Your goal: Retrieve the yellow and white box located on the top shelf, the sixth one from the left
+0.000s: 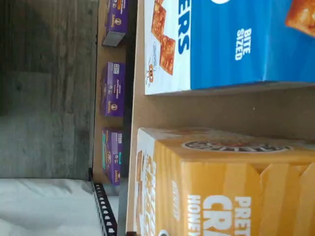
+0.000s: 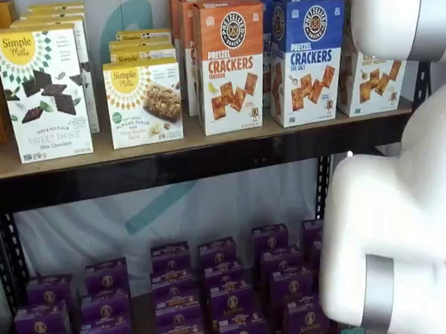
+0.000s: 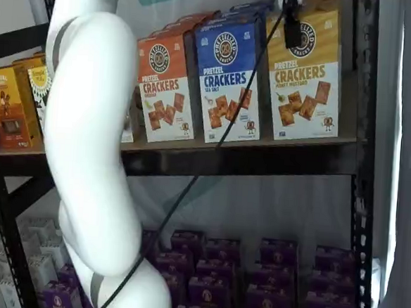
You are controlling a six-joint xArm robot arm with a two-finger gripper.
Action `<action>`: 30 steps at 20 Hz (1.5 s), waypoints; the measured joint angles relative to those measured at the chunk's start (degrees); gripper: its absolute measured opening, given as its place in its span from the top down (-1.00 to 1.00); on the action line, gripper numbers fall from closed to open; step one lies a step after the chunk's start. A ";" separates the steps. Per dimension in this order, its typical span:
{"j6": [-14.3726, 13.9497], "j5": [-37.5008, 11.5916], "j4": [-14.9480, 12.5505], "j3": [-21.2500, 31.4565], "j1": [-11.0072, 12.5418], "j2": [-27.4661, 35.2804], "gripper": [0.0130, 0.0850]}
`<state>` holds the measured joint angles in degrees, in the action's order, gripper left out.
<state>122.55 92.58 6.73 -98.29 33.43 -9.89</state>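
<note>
The yellow and white box (image 3: 302,80) stands at the right end of the top shelf (image 3: 262,145), next to a blue-topped Pretzel Crackers carton (image 3: 228,78). In a shelf view the arm hides most of it, with only its white lower part (image 2: 370,85) showing. The wrist view shows its yellow top and side (image 1: 221,187) close up. My gripper (image 3: 290,29) hangs from the view's top edge in front of the box's yellow upper part. Only a dark finger and a cable show, so I cannot tell whether it is open or shut.
An orange-topped carton (image 2: 230,64) and white Simple Mills boxes (image 2: 141,100) stand further left on the shelf board (image 2: 208,149). Several purple boxes (image 2: 213,292) fill the lower level. The white arm (image 2: 401,227) stands in front of the shelves. A black upright (image 3: 359,172) borders the yellow box's side.
</note>
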 joint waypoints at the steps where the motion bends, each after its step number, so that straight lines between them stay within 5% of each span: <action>1: -0.05 -0.05 -0.10 0.10 -0.09 -0.07 -1.00; 13: -0.58 2.30 -2.18 -1.94 -0.89 0.94 -1.00; 15: -0.57 2.41 -2.62 -2.07 -1.01 0.98 -0.78; 30: -0.23 1.98 -2.36 -2.10 -0.65 0.97 -0.56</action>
<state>122.32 94.56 4.37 -100.39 32.77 -8.92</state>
